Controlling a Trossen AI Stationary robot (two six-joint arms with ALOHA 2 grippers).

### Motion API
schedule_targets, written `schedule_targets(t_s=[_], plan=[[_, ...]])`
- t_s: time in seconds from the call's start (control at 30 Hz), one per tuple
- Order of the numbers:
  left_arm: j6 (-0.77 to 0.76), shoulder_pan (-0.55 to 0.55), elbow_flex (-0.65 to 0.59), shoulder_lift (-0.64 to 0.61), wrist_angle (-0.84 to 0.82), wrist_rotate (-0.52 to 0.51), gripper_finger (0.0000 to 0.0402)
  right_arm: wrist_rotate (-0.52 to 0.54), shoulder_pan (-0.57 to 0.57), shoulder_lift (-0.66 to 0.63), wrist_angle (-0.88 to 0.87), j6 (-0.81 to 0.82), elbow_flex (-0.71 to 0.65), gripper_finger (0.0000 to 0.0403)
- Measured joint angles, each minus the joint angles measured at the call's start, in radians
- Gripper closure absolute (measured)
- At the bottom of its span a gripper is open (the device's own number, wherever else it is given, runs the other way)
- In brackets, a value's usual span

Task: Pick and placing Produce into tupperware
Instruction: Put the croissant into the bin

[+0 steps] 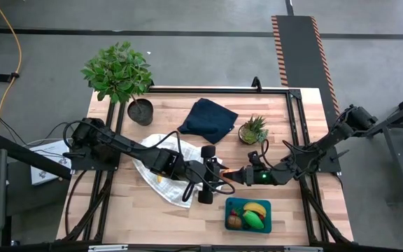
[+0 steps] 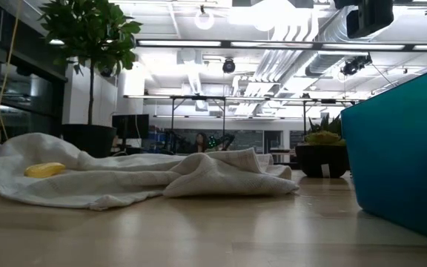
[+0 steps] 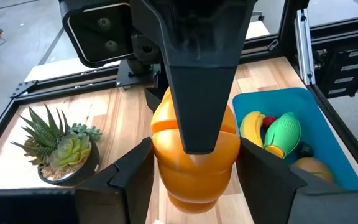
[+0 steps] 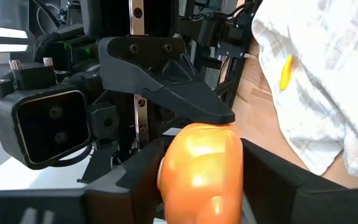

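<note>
Orange produce (image 3: 194,155), one rounded piece, fills both wrist views, caught between the two arms' jaws above the middle of the counter (image 1: 117,217). Left gripper (image 1: 215,175) has its jaws part open and set against the piece's sides, grasping it. Right gripper (image 1: 233,176) meets it from the opposite side, its jaws likewise pressed to the orange piece in its own wrist view; whether that grip is firm is hard to judge from here.

Just toward the counter's near edge sits the teal tupperware (image 1: 266,225), slightly right of the middle, holding a yellow banana (image 1: 255,208), a green piece (image 1: 254,220), a brown round one (image 1: 234,221) and something red.

Under the left arm lies a crumpled white cloth (image 1: 161,183) with a small yellow piece (image 2: 44,170) on it. Toward the far edge are a dark navy cloth (image 1: 208,119), a small spiky potted plant (image 1: 253,129), and a large leafy potted plant (image 1: 121,73) at the far left corner.
</note>
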Motion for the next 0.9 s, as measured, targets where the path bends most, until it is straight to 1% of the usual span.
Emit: schedule_targets(t_s=[0.27,0.53,0.67,0.9], plan=[[0.007,0.005,0.000,-0.001,-0.003,-0.007,0.0208,0.005,0.000,0.000,-0.001,-0.018,0.000,0.0245],[0.020,0.004,0.000,-0.001,-0.005,0.000,0.0204,0.005,0.000,0.000,-0.001,-0.019,0.000,0.0255],[0.022,0.005,0.000,-0.001,-0.004,0.001,0.0177,0.005,0.000,0.000,0.001,-0.019,0.000,0.0255],[0.008,0.005,-0.001,0.002,-0.018,-0.001,0.0104,0.010,0.000,0.000,0.002,-0.023,0.001,0.0256]])
